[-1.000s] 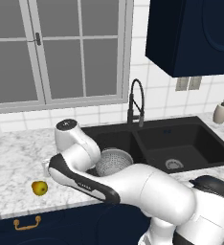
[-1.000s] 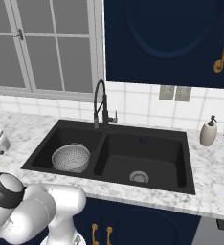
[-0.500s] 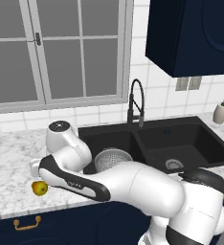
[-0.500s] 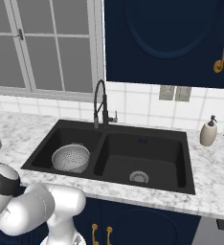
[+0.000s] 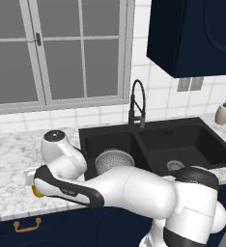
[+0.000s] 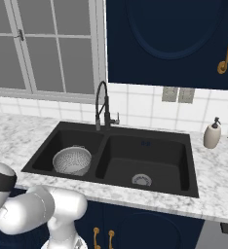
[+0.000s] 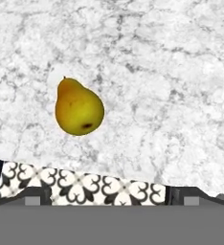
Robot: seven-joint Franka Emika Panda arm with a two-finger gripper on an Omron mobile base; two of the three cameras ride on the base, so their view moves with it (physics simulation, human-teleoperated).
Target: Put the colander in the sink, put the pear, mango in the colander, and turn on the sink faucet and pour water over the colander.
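Pear lies on the marble counter, at ten o'clock in my hand view, untouched. My pincer stands fully spread; I see only its two dark tips, cut off at the lower edge, holding nothing. From the left base camera my arm hides all but a yellow sliver of the fruit. Colander sits in the left basin of the sink, below the sink faucet.

marble counter, pear lying on it, soap bottle by sink
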